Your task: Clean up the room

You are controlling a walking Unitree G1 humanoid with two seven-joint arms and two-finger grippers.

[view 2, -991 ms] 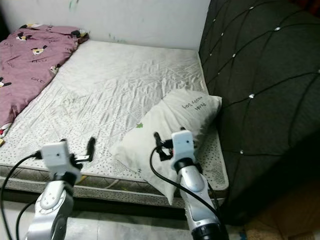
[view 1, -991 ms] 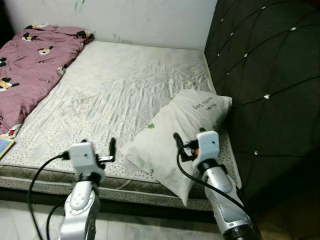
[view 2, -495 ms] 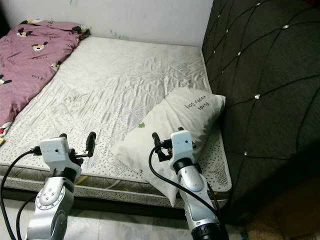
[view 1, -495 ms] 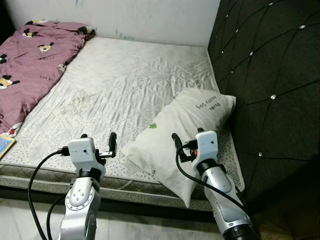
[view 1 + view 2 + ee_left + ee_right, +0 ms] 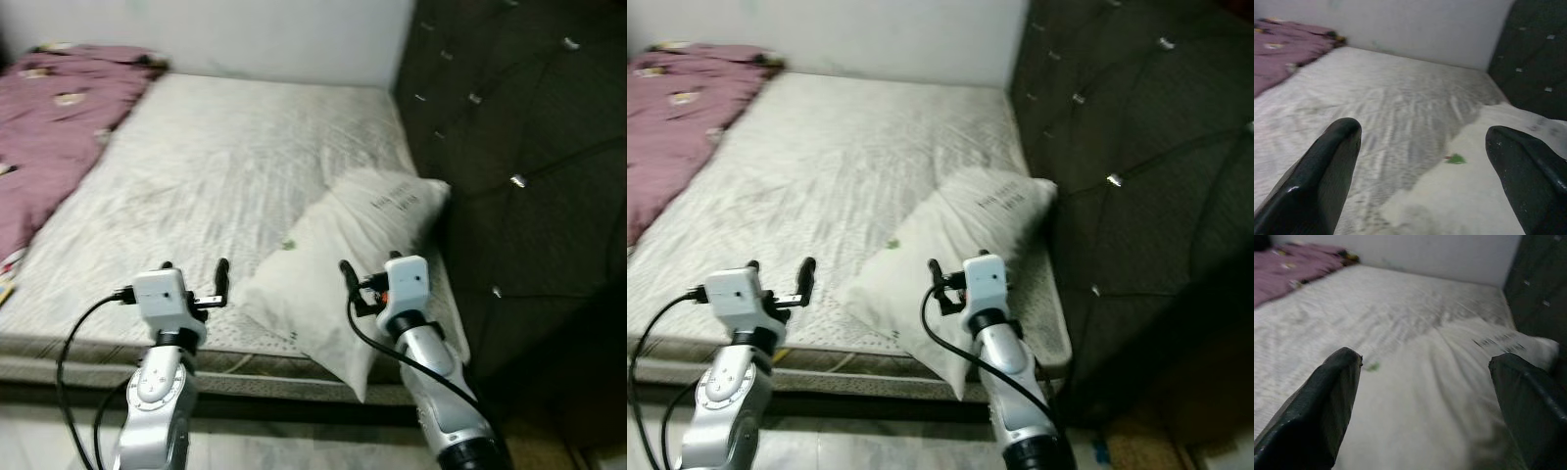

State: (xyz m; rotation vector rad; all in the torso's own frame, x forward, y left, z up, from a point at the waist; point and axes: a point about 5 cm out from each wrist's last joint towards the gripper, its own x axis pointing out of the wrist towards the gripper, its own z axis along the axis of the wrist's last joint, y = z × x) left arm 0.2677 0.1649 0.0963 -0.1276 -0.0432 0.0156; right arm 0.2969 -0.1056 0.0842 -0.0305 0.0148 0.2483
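Against the frame of half a second ago the whole scene has slid and gone soft with blur, so the head camera has moved; the bedding lies as it did and both arms keep their raised pose at the near edge of the bed. The bare white quilted mattress (image 5: 225, 166) is the largest thing, running from the near edge to the pale wall (image 5: 245, 34) at its far edge. Along its right edge stands the dark tufted headboard (image 5: 519, 166), studded with small shiny buttons. At the mattress's far left corner lies the mauve cartoon-print blanket (image 5: 54, 117), rumpled and running down the left edge. The white pillow (image 5: 343, 259) lies at the near right corner, tilted, one end up against the headboard and its lower corner hanging over the near edge; it carries a line of dark lettering near the headboard end and a small green mark (image 5: 1455, 158) near the other. At the left edge of the mattress a small strip of something colourful (image 5: 6, 291) peeps in, too blurred to name. The left gripper (image 5: 192, 279) hovers over the near edge, left of the pillow, fingers spread wide and holding nothing. The right gripper (image 5: 364, 277) hovers above the pillow's near end, likewise wide and empty, apart from the fabric. Pale floor (image 5: 59, 441) shows below the bed.
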